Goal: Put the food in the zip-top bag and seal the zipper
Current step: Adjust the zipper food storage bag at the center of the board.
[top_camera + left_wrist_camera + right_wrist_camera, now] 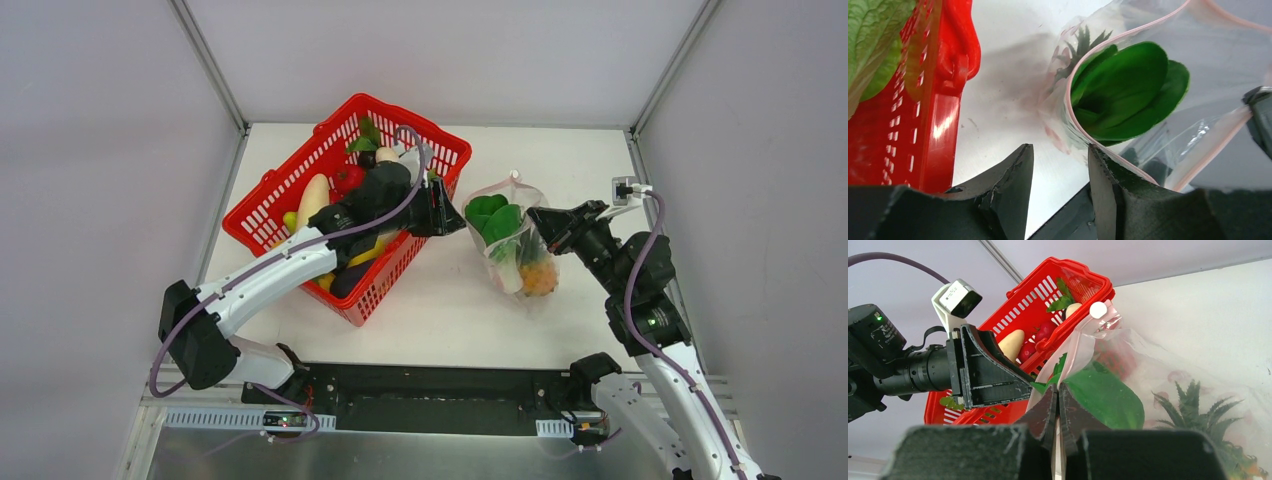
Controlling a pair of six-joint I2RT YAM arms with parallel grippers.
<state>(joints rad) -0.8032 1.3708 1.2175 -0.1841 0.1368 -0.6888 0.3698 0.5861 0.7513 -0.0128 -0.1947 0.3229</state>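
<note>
Right gripper, closest to my lens at bottom centre, pinches the edge of the bag; my left gripper gapes empty just left of the pink zipper, leafy vegetable inside.

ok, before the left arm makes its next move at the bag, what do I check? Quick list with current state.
1. Bag hold: right gripper is shut on the mouth edge of the zip-top bag: ok.
2. Free hand: left gripper is open with nothing between the jaws: ok.
3. Mouth open for loading: zipper gapes, unsealed: ok.
4. Contents seated: green leafy vegetable and pineapple are inside the bag: ok.
5. All food bagged: red fruit and white radish lie in the red basket: not ok.
6. Left gripper clear of the basket rim: cannot tell.
</note>
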